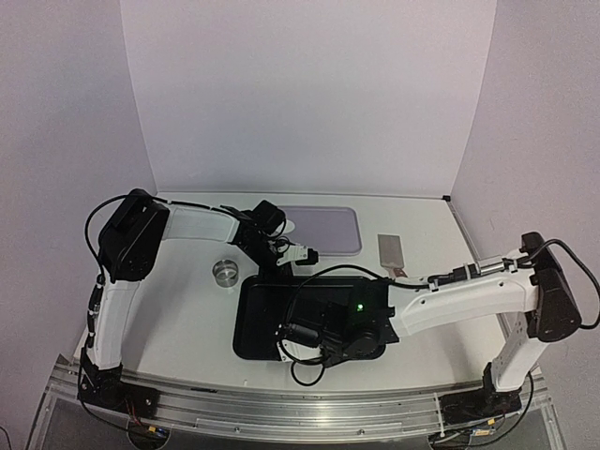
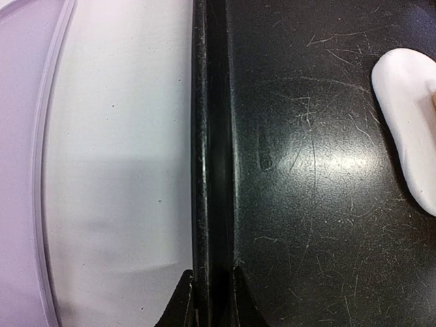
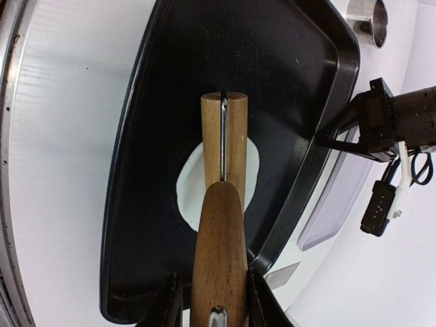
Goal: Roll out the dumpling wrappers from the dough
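A white table (image 1: 187,319) is seen, closed in by pale walls on the far, left and right sides. A black tray (image 1: 253,328) is set at the middle of the table's near edge. A lavender tray (image 1: 328,230) lies behind it toward the far edge. A metal ring cutter (image 1: 225,271) is placed just off the black tray's far left corner, and a metal scraper (image 1: 391,253) just off its far right corner.

The dough (image 3: 187,187) is hidden under the right wrist in the top view. It is shown in full only by the right wrist view, as a flat white patch about mid-floor in the black tray, with a wooden rolling pin (image 3: 218,231) laid across it. The pin's handle is clamped by the right gripper (image 3: 212,303), its jaws narrowed onto the wood.

The grip of the left gripper (image 2: 212,296) is made plain only by the left wrist view. The black tray's far rim, near its left corner, is pinched between narrow jaws, one finger outside and one inside. A rounded end of the dough is caught at that view's right border, well apart from the clamped rim.

Bare scratched tray floor is seen on each side of the dough. A strip of bare table is shown between the black rim and the lavender tray. More bare table is seen along the left edge and toward the near right corner.
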Robot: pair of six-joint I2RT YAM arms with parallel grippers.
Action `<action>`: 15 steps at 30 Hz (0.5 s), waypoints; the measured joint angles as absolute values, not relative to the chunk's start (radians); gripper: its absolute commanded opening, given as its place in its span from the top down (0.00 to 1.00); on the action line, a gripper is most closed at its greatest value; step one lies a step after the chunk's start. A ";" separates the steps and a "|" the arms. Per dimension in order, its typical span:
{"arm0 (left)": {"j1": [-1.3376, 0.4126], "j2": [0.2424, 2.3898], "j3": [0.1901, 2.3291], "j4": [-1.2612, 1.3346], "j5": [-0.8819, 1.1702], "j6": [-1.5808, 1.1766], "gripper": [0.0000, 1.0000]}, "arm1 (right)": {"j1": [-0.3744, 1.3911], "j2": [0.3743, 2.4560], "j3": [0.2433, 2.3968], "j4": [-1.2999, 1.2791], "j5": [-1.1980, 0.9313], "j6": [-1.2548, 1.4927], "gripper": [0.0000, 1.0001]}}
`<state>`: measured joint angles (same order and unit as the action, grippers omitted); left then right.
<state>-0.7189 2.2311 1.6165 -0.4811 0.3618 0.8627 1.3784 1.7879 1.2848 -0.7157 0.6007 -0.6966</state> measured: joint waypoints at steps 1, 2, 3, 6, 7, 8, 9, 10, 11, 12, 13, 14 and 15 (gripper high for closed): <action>-0.719 2.231 1.617 -0.481 0.362 0.863 1.00 | 1.374 1.791 1.291 -0.719 0.597 -0.695 1.00; -0.719 2.231 1.617 -0.481 0.362 0.863 1.00 | 1.368 1.797 1.302 -0.723 0.592 -0.695 1.00; -0.719 2.231 1.617 -0.481 0.362 0.863 1.00 | 1.361 1.805 1.312 -0.725 0.589 -0.695 1.00; -0.719 2.231 1.617 -0.481 0.362 0.863 1.00 | 1.328 1.843 1.356 -0.717 0.589 -0.698 1.00; -0.719 2.231 1.617 -0.481 0.362 0.863 1.00 | 1.316 1.857 1.373 -0.712 0.591 -0.698 1.00; -0.719 2.231 1.617 -0.481 0.362 0.863 1.00 | 1.306 1.868 1.384 -0.706 0.593 -0.698 1.00; -0.719 2.231 1.617 -0.481 0.362 0.863 1.00 | 1.299 1.876 1.391 -0.699 0.595 -0.697 1.00; -0.719 2.231 1.617 -0.481 0.362 0.863 1.00 | 1.297 1.879 1.393 -0.693 0.596 -0.694 1.00; -0.719 2.231 1.617 -0.481 0.362 0.863 1.00 | 1.299 1.879 1.390 -0.688 0.598 -0.690 1.00; -0.719 2.231 1.617 -0.481 0.362 0.863 1.00 | 1.304 1.878 1.383 -0.682 0.602 -0.683 1.00; -0.719 2.231 1.617 -0.481 0.362 0.863 1.00 | 1.313 1.875 1.370 -0.673 0.613 -0.674 1.00; -0.719 2.231 1.617 -0.481 0.362 0.863 1.00 | 1.326 1.870 1.354 -0.666 0.626 -0.661 1.00; -0.719 2.231 1.617 -0.481 0.362 0.863 1.00 | 1.340 1.863 1.336 -0.659 0.642 -0.647 1.00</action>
